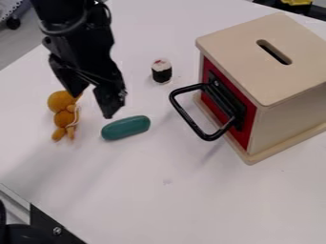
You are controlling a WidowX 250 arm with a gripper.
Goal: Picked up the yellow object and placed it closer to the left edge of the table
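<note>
At the upper left, the black gripper [92, 102] hangs over the table with its fingers spread and nothing between them. A yellow-orange felt figure [61, 118] lies on the white table [166, 202], on the left side of the gripper. Its round head is partly covered by the left finger; whether they touch I cannot tell. The right finger points down just above and behind a teal oblong object [126, 127], which lies to the right of the figure.
A small sushi-like piece [161, 71] stands right of the gripper. The wooden box [290, 108] with a slotted top, red front and protruding black handle [188, 120] takes up the right side. The table's left edge runs diagonally behind the arm; another edge crosses the lower left.
</note>
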